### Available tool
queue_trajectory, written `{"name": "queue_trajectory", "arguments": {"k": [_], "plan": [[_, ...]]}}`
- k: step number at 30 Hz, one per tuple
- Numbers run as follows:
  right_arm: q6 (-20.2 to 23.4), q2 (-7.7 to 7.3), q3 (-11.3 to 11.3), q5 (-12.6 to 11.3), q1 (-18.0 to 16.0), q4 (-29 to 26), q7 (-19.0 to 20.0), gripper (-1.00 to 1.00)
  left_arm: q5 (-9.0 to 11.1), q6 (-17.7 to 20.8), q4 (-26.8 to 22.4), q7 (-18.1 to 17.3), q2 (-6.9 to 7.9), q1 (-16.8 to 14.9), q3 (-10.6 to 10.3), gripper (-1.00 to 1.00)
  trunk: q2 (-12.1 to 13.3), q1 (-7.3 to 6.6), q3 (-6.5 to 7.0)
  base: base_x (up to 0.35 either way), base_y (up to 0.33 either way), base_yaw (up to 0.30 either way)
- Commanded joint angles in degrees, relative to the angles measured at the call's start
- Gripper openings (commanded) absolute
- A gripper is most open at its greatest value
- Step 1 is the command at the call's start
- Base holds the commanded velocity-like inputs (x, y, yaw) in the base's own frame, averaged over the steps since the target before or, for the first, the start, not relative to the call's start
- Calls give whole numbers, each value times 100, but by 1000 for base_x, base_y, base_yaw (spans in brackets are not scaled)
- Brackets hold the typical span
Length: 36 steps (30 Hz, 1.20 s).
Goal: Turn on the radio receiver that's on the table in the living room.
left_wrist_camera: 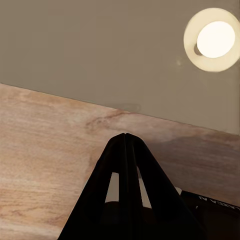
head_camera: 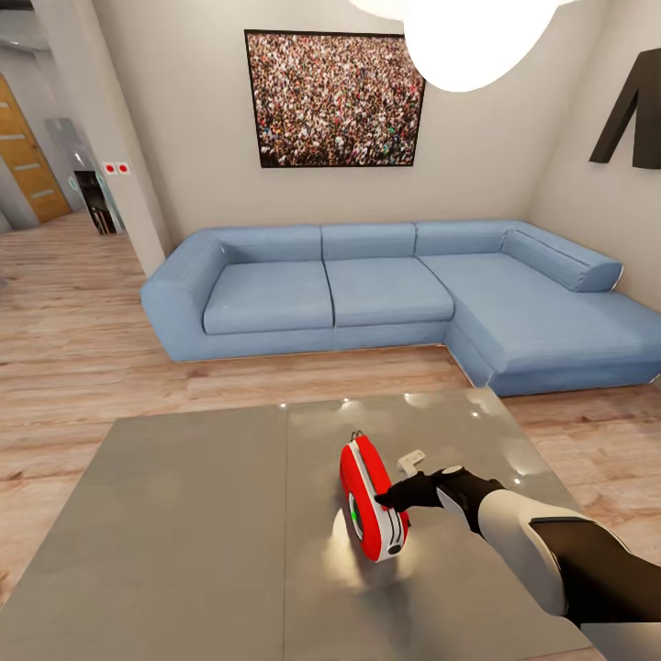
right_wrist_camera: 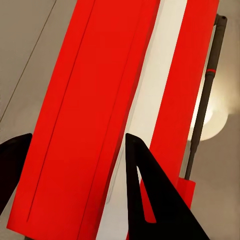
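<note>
Rounded red radio receiver (head_camera: 371,501), glossy table (head_camera: 184,514)

Bright, sharp renders; an overexposed pendant lamp (head_camera: 477,37) above the sofa (head_camera: 404,294) throws glare spots onto the glossy table (head_camera: 184,532).

Radio receiver (head_camera: 371,503) glossy red plastic; table (head_camera: 184,514) glossy grey, reflective; floor (head_camera: 83,321) light wood; sofa (head_camera: 386,294) matt blue cloth
</note>
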Motion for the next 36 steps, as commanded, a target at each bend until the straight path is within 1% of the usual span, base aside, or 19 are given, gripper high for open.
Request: {"name": "queue_trajectory", "arguments": {"k": [1,15,16,36], "plan": [[1,-1,42,37,4,9,1,-100,0,-2,-1,0,-2,0,0,-100,1,1,-1,0,0,0],[1,-1,42,37,4,9,-11,-100,-2,-11,6,0,-5,0,-4,-100,1,1,-1,0,0,0],[1,-1,42,37,4,9,-12,100,-1,-11,6,0,-5,0,-5,-100,1,1,-1,0,0,0],[1,-1,42,38,4,9,-16,100,-42,-26,7,16,1,0,12,-100,1,1,-1,0,0,0]]}}
